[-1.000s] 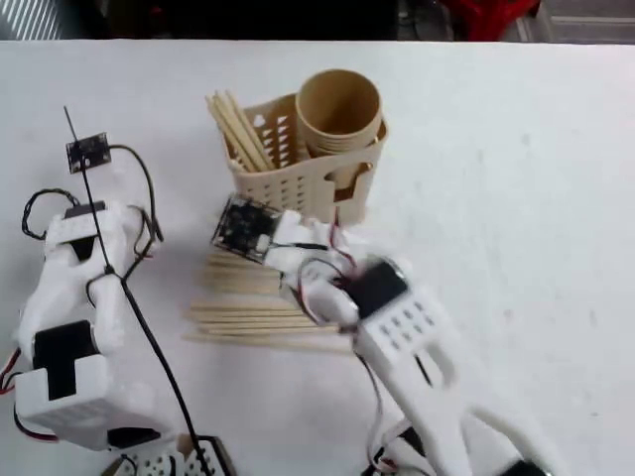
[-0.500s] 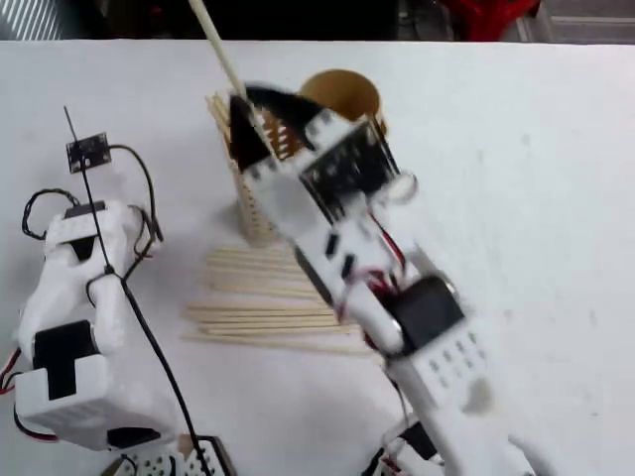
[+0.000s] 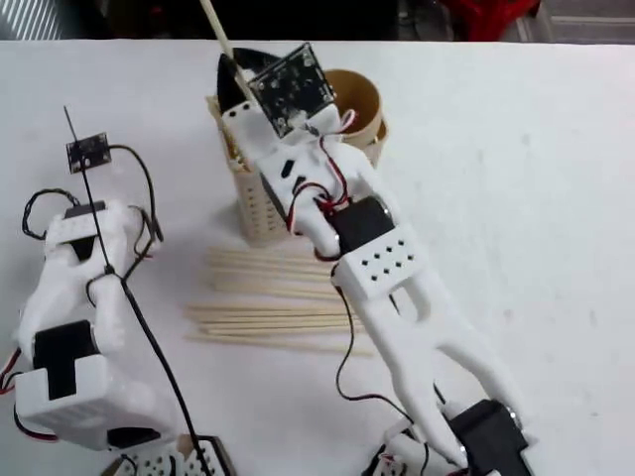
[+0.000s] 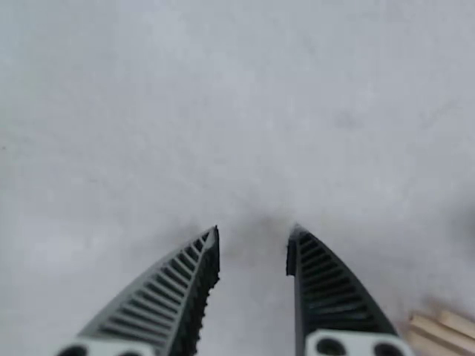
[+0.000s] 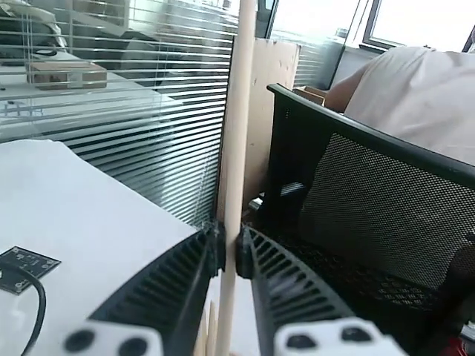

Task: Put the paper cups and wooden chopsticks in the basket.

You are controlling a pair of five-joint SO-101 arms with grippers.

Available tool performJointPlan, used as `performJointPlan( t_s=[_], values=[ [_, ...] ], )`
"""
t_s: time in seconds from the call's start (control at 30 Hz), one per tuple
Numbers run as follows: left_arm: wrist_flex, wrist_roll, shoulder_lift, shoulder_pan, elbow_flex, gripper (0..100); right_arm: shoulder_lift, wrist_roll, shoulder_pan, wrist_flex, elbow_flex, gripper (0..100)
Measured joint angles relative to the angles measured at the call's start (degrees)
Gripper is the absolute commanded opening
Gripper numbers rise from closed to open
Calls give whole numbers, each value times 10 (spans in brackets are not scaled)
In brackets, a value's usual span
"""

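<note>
1. Your right gripper (image 5: pixel 230 252) is clamped on one chopstick (image 5: pixel 234 148). It holds the stick near-upright above the left side of the basket (image 3: pixel 260 208), at far centre of the table (image 3: pixel 536 198).
2. The paper cups (image 3: pixel 365 99) sit stacked in the basket's right side.
3. The loose chopsticks (image 3: pixel 268 307) lie flat in a pile just near of the basket. The right arm (image 3: pixel 382 263) crosses over the pile's right end.
4. Your left gripper (image 4: pixel 252 241) is at the left, low over bare table. Its fingers are apart with nothing between them.

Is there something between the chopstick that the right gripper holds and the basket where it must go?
Nothing visible does. The right gripper pinches the chopstick upright over the basket, next to the paper cups in it; the arm hides the opening beneath.
</note>
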Motion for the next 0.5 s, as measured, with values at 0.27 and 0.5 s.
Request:
performJointPlan(
  t_s=[0.27,0.5],
  values=[
    [0,0,0,0,0,169,-4,0,-1,15,11,168],
    [0,0,0,0,0,169,-91,0,-1,146,11,48]
  ],
)
